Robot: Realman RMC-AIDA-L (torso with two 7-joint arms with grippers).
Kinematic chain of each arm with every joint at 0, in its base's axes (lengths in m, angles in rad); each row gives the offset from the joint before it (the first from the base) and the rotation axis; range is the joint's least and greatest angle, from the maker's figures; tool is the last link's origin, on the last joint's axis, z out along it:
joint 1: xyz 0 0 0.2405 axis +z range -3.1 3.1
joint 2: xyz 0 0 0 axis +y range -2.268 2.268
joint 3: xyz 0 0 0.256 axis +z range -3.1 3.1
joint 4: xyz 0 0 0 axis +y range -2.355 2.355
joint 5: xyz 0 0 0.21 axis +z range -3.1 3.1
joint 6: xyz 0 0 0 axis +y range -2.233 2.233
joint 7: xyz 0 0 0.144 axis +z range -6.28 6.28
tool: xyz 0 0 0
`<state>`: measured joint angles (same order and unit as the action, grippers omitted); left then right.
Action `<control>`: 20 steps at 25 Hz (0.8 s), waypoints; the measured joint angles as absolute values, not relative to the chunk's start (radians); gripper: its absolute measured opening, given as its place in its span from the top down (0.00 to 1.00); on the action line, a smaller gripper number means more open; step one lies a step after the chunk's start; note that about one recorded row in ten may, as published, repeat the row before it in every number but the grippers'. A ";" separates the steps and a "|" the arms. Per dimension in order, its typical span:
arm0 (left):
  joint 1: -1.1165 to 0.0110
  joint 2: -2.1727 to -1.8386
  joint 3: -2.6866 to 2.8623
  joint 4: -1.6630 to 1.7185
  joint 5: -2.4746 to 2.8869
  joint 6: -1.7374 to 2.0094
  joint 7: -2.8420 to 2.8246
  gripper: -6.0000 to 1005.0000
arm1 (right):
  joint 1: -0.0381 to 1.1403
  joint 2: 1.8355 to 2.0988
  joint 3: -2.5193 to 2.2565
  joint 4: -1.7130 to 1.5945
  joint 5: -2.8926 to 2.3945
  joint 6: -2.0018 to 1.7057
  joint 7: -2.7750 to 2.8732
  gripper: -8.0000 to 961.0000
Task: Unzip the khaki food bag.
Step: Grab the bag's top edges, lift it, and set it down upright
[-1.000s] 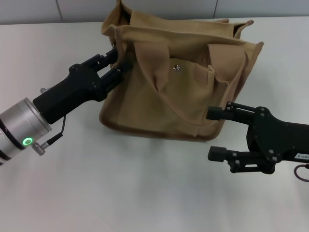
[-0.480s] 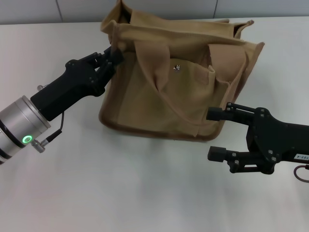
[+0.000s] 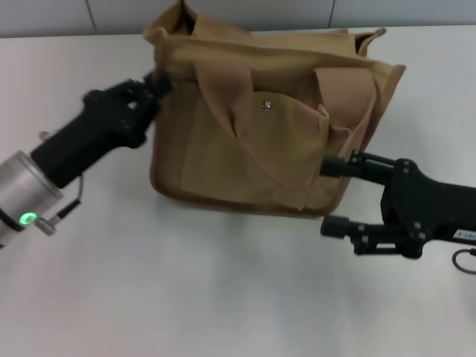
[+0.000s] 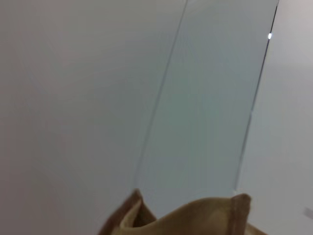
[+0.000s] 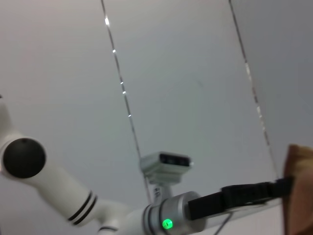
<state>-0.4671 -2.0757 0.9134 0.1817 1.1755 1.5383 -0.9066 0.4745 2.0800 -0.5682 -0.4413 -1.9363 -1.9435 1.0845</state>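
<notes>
Khaki food bag (image 3: 260, 126) sits on your white table (image 3: 186, 297). Your left claw (image 3: 152, 83) pinches its top left corner. Your right claw (image 3: 333, 195) waits wide open by the bag's lower right corner, holding nothing.

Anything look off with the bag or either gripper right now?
Nothing damaged or spilled. The khaki food bag slumps, its top rim pulled toward the left gripper pinching that upper corner. The right gripper hangs open by the bag's lower right corner.
</notes>
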 joint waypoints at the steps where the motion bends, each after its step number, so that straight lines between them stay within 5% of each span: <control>1: -0.461 -2.073 0.908 0.186 1.169 1.545 -0.897 0.91 | 0.472 2.080 -0.566 -0.439 -1.920 -1.937 1.084 0.12; 20: -0.402 -2.066 0.820 0.361 1.195 1.636 -1.018 1.00 | 0.415 2.080 -0.539 -0.314 -1.646 -1.768 1.085 0.12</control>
